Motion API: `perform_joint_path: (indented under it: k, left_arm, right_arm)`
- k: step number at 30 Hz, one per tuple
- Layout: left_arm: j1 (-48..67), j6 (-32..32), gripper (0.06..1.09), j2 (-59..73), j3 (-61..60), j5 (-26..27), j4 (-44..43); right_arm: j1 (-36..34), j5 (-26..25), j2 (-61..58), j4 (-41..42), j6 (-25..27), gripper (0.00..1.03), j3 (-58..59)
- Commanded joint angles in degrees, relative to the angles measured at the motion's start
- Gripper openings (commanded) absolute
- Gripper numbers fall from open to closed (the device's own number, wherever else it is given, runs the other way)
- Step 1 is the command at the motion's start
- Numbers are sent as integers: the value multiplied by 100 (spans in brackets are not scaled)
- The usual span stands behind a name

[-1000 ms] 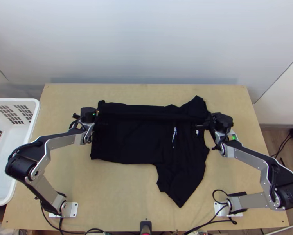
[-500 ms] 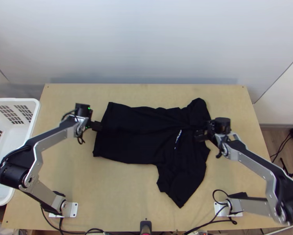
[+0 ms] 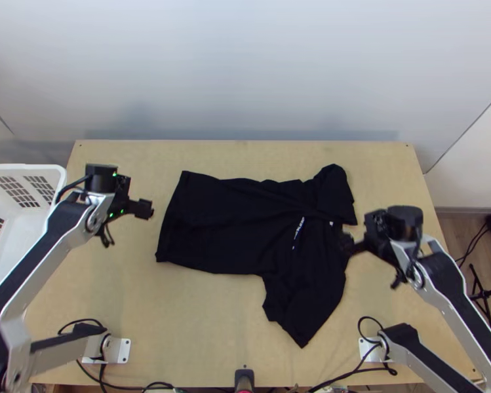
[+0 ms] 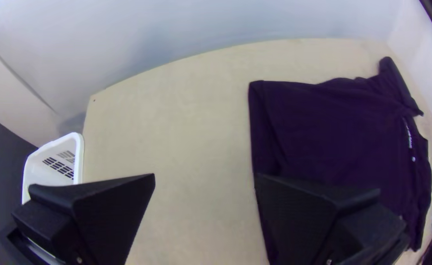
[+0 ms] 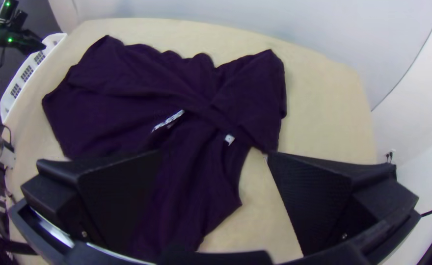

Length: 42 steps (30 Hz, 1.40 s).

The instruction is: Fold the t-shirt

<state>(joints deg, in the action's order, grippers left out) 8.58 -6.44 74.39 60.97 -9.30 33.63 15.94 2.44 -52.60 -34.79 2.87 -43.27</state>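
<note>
The black t-shirt (image 3: 222,226) lies on the table with its far side folded over; one sleeve points to the near edge, and the far sleeve area lies over the collar region. My left gripper (image 3: 151,209) is off the hem, to its left. In the left wrist view the left gripper (image 4: 203,181) is open with bare table between its fingers, the shirt (image 4: 324,127) beyond one finger. My right gripper (image 3: 347,247) is over the shirt's collar edge. The right wrist view has the right gripper (image 5: 216,157) open, above the shirt (image 5: 122,93), nothing gripped.
A white basket (image 3: 56,180) stands at the table's left edge. Bare wood of the table (image 3: 199,321) lies in front of the shirt. Cables run by both arm bases. A wall rises behind the far edge.
My left gripper has let go of the hem and moved left, off the shirt. The right one has moved toward the near edge, and the folded part now lies loose.
</note>
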Motion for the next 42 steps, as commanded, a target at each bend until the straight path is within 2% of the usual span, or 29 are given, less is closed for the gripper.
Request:
perform_joint_path:
  k: [1,5,10,13,17,21,24,29,33,34,37,40,41,42]
  left_arm:
    - [293,-349,104,-1172,-261,508,1304]
    - [346,-692,104,-1471,-868,956,1735]
    - [408,-692,104,-1419,-1667,1176,1594]
    - [408,-429,104,-1243,-1966,1282,1172]
    - [293,37,104,-1049,-2072,1914,935]
    - [293,661,103,-970,-2265,2037,329]
    - [293,1013,103,-733,-2230,2310,188]
    - [557,1417,103,-460,-2458,2345,-454]
    - [724,1681,101,-329,-2458,2345,-647]
    - [759,1777,92,-329,-2485,2345,-735]
    - [838,1865,49,-214,-2529,2442,-893]
    - [891,1725,28,76,-2511,2837,-700]
    - [918,1707,17,76,-2555,2837,-726]
    - [918,1707,9,40,-2590,2837,-779]
  right_arm:
    - [524,679,786,-2155,-261,99,-332]
    - [594,1365,751,-3175,-314,99,-630]
    - [849,1628,751,-3632,-279,99,-666]
    - [858,1637,760,-3623,-279,99,-595]
    - [858,1646,804,-3632,-279,99,-587]
    - [858,1646,830,-3623,-279,99,-499]
    - [866,1646,857,-3623,-279,99,-455]
    - [972,1655,865,-3632,-331,99,-428]
    - [1192,1664,830,-3614,-393,99,-402]
    - [1200,1664,804,-3605,-393,99,-402]
    - [1236,1664,725,-3562,-384,99,-420]
    - [1306,1681,681,-3526,-393,99,-437]
    - [1315,1699,672,-3518,-393,99,-437]
    - [1315,1699,654,-3518,-393,99,-437]
